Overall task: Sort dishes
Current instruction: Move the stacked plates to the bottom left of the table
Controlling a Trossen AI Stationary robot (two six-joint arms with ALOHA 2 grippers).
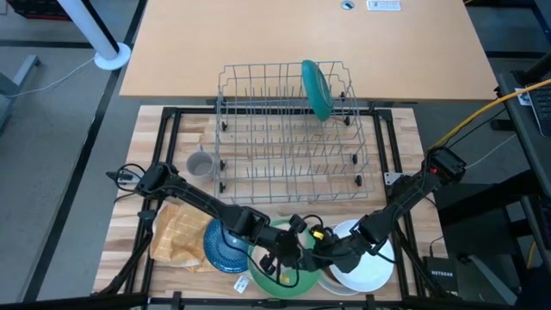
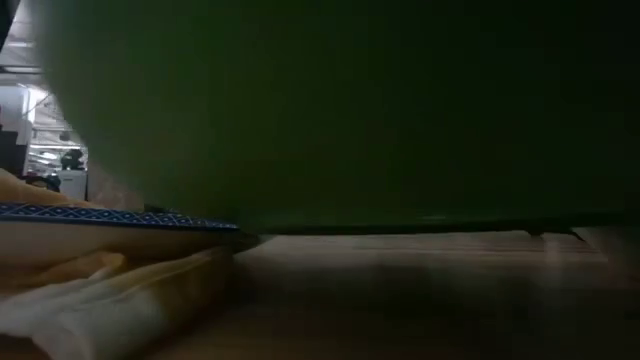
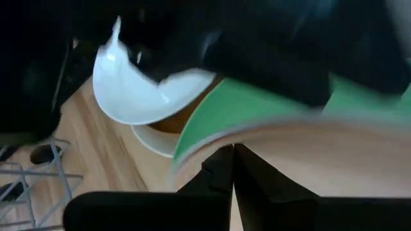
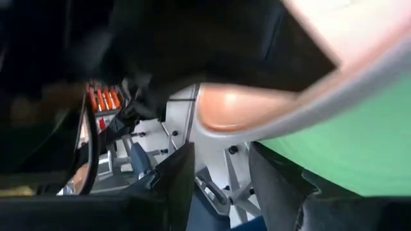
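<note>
Green plate [image 1: 288,277] sits at the table's near edge, well in front of the grey wire rack [image 1: 288,129] — left gripper [image 3: 232,168] has its jaws pinched shut on the rim of a pink plate above it, right gripper [image 4: 221,173] has jaws spread around the rim from the other side. Green plate is round, smooth and glossy; beside it lie a patterned blue plate [image 1: 224,245] on the checked cloth [image 1: 176,232] and a white plate [image 1: 366,263] — a teal plate [image 1: 317,89] stands upright in the rack.
</note>
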